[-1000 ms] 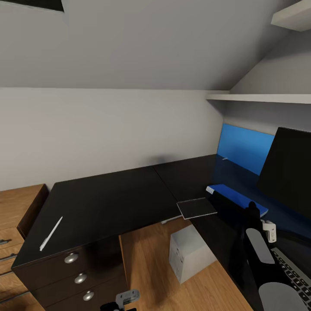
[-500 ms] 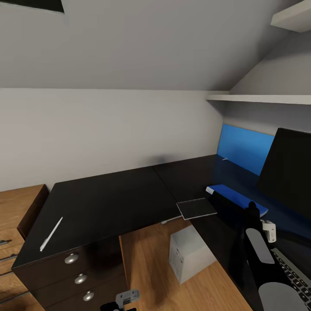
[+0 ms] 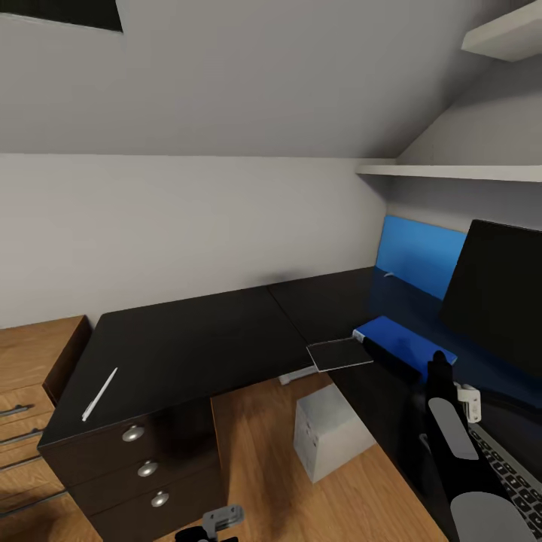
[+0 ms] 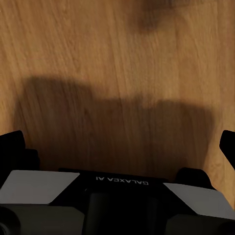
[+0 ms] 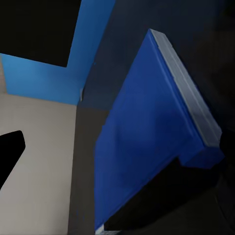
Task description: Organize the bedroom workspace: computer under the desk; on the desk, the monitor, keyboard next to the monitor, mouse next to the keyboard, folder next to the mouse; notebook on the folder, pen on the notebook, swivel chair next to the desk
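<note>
Keyboard (image 3: 506, 474) cut off behind right arm, both pincer states unclear, monitor (image 3: 497, 290) partly cropped

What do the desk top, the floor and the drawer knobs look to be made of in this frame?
The desk top looks like glossy black laminate or lacquer: it mirrors the blue wall panel. The floor looks like light wood planks, with grain lines plain in the left wrist view. The drawer knobs look like brushed metal, round and silvery. Being rendered, none is certain.
</note>
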`<state>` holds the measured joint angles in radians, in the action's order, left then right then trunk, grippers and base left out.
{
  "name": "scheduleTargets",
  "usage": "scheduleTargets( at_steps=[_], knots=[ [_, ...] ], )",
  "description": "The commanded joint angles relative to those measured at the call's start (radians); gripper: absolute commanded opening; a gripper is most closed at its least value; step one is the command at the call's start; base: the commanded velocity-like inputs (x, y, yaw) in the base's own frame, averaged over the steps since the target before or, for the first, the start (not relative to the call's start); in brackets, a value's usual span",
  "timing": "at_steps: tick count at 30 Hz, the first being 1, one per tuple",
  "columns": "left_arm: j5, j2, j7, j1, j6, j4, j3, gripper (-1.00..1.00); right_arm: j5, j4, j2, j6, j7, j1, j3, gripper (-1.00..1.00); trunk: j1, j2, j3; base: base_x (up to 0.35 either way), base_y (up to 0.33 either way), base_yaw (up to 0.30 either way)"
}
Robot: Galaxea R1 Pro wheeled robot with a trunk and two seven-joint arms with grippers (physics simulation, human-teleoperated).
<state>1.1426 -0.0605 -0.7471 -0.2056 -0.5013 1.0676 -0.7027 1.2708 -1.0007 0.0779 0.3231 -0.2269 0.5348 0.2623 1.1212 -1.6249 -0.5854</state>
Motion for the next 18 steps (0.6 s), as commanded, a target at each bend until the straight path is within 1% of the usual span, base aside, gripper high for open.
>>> scheduleTargets(
  at_steps=[1, 7, 14, 15, 16, 18],
  knots=[
    [0.006, -0.001, -0.008, -0.001, 0.0, 0.002, -0.003, 1.0, 0.009, -0.001, 0.0, 0.005, -0.002, 0.001, -0.002, 1.0, 0.0, -0.001, -0.001, -0.007, 0.0, 0.0],
    [0.006, -0.001, -0.008, -0.001, 0.0, 0.001, -0.003, 1.0, 0.009, -0.023, 0.0, 0.005, 0.008, -0.001, -0.002, 1.0, 0.0, -0.001, -0.001, -0.002, 0.0, 0.0],
    [0.006, -0.001, -0.008, -0.001, 0.0, 0.001, -0.003, 1.0, 0.007, -0.075, -0.005, 0.004, 0.077, -0.006, -0.008, 1.0, 0.0, -0.001, -0.001, 0.0, 0.0, 0.0],
    [0.006, -0.001, -0.008, -0.001, 0.0, 0.001, -0.003, 1.0, 0.005, -0.078, -0.007, 0.003, 0.093, -0.006, -0.015, 1.0, 0.0, -0.001, -0.001, 0.0, 0.0, 0.0],
    [0.006, -0.001, -0.008, -0.001, 0.0, 0.001, -0.003, 1.0, -0.002, -0.079, -0.008, 0.002, 0.11, -0.007, -0.03, 1.0, 0.0, -0.001, -0.001, 0.0, 0.0, 0.0],
    [0.005, -0.001, -0.008, -0.001, 0.0, 0.001, -0.003, 1.0, -0.029, -0.081, -0.012, 0.001, 0.142, -0.007, -0.076, 1.0, 0.0, -0.001, -0.001, 0.0, 0.0, 0.0]
  ],
)
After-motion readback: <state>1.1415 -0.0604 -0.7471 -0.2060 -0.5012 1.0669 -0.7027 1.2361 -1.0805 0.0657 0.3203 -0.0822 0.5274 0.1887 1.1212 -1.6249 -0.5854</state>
